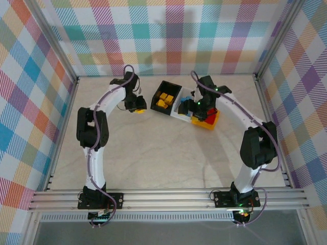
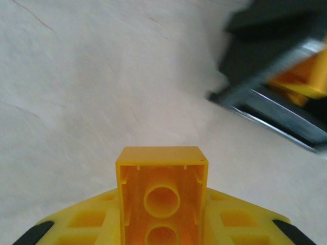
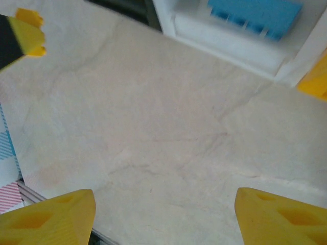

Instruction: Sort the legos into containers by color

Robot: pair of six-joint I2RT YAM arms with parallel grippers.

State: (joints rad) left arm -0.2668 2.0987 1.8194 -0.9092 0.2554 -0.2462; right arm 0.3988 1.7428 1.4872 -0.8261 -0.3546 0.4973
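Pale marbled table [image 1: 163, 153]: left gripper [image 2: 162, 227] jaws closed on a yellow lego brick [image 2: 162, 196], just left of the black bin [image 1: 173, 87] holding yellow bricks [image 1: 164, 99]. Right gripper [image 3: 163, 217] jaws apart, empty, near the white bin [image 1: 180, 111], where a blue brick [image 3: 254, 15] lies, and the orange-yellow bin [image 1: 207, 124].

Beige table [image 1: 163, 153], plaid walls [image 1: 168, 35]

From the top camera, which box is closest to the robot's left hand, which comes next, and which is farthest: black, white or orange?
1. The black box, just right of the left hand, which holds a yellow brick.
2. The white box, next along on the black box's right.
3. The orange box, farthest right.
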